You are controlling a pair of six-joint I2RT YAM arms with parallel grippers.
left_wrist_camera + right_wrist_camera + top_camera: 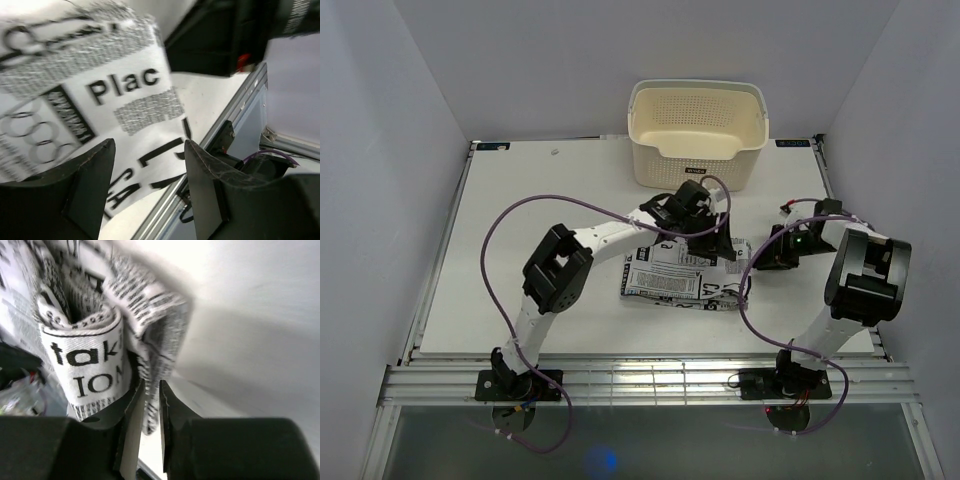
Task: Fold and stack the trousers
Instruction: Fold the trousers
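In the top view the left arm reaches from the lower left of the frame up to the centre. Its left gripper (pixel 708 240) hangs over the upper right part of the trousers (pixel 670 282). The trousers lie just below the middle of the white table (pixel 520 220) as a folded, roughly rectangular packet, longer from left to right. The cloth is white and covered with black newspaper print: fine columns of text, black boxes and big letters. The cream perforated basket (pixel 695 150) stands above the packet at the far edge of the table, apart from the cloth.

In the left wrist view the two dark fingers (pixel 95 172) are spread wide, and nothing is between them. Behind them the trousers (pixel 125 100) fill the upper left of the frame. The word "Plac", printed rings and the large letters "CA" are readable.

At the right of the top view, the right gripper (pixel 767 255) is at the right edge of the packet. In the right wrist view its fingers (pixel 131 412) are almost pressed together, opening in front of a thin hanging edge of the trousers (pixel 85 355). Above them the cloth is bunched in soft folds, with the letters "tak" and "ION" on a rolled hem at the left.
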